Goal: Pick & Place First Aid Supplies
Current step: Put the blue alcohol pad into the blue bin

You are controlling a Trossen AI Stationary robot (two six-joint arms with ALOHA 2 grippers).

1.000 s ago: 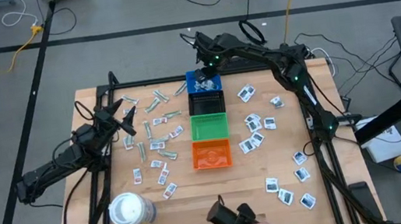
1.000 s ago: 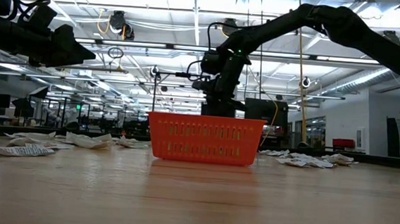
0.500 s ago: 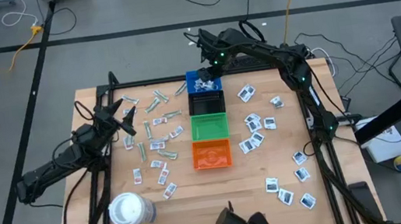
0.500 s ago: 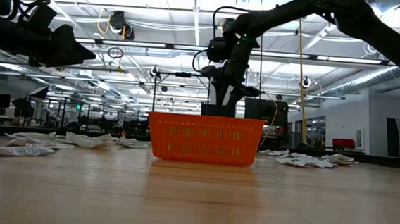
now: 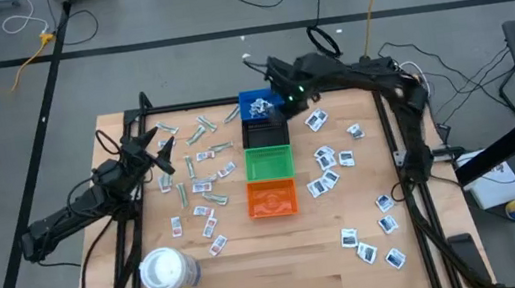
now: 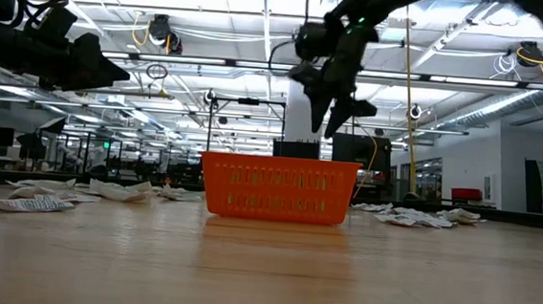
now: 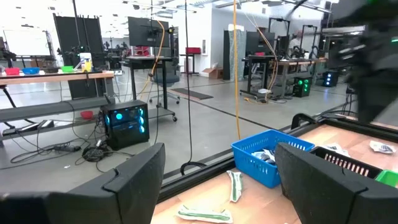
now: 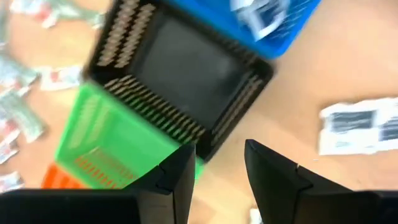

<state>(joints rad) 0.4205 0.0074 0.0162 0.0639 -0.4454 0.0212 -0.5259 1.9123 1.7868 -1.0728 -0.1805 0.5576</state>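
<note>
The first aid supplies lie flat on the table in two scatters, one on the left (image 5: 201, 158) and one on the right (image 5: 327, 170). A few white packets lie in the blue bin (image 5: 253, 100). My right gripper (image 5: 284, 101) hovers open and empty by that bin's right side, high above the table in the low view (image 6: 337, 107). Its wrist view shows its gripper (image 8: 217, 180) above the black bin (image 8: 180, 74), with a white packet (image 8: 367, 127) on the wood. My left gripper (image 5: 160, 156) waits open at the left edge (image 7: 217, 180).
Blue, black (image 5: 264, 131), green (image 5: 268, 164) and orange (image 5: 272, 198) bins stand in a row down the table's middle. A large white tub (image 5: 167, 270) stands near the front left. Bare wood lies along the near edge.
My right gripper has risen from over the blue bin and drawn toward the table's right and near side, now clear above the bins. A person's hand holding a dark object at the near edge has gone out of view.
</note>
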